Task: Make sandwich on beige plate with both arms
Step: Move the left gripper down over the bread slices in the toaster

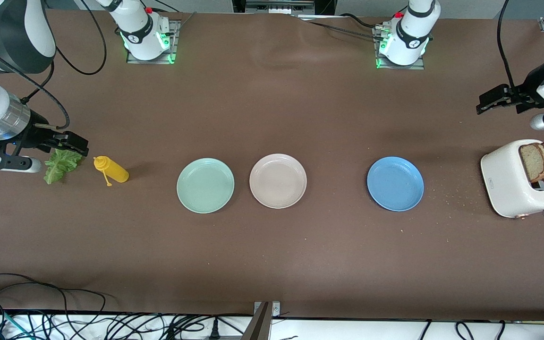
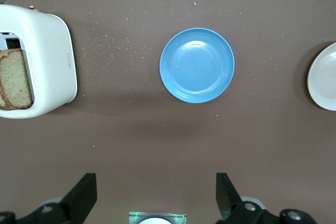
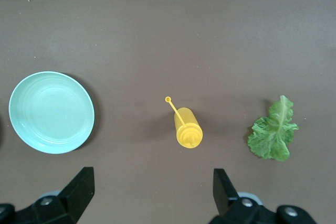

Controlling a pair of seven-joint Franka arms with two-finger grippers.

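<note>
The beige plate [image 1: 278, 181] sits bare at the middle of the table [image 1: 272, 264], flat on its base. Just beside it, toward the right arm's end, is the mint plate [image 1: 205, 185]. The blue plate [image 1: 395, 183] lies toward the left arm's end, well apart from the beige plate. All three plates hold nothing.

The two bread slices [image 1: 542, 161] stand upright in the slots of the white toaster [image 1: 513, 182], which is at the left arm's end of the table. Crumbs are scattered on the table between the toaster and the blue plate.

The lettuce [image 1: 62, 165] lies flat on the table at the right arm's end. The yellow bottle [image 1: 111, 170] stands upright near it, between the lettuce and the mint plate.

The right gripper [image 1: 76, 144] hangs in the air over the lettuce area, fingers [image 3: 79, 190] spread wide, holding nothing.

The left gripper [image 1: 487, 103] hangs in the air at the left arm's end, over bare table near the toaster, fingers [image 2: 84, 195] spread wide, holding nothing.
</note>
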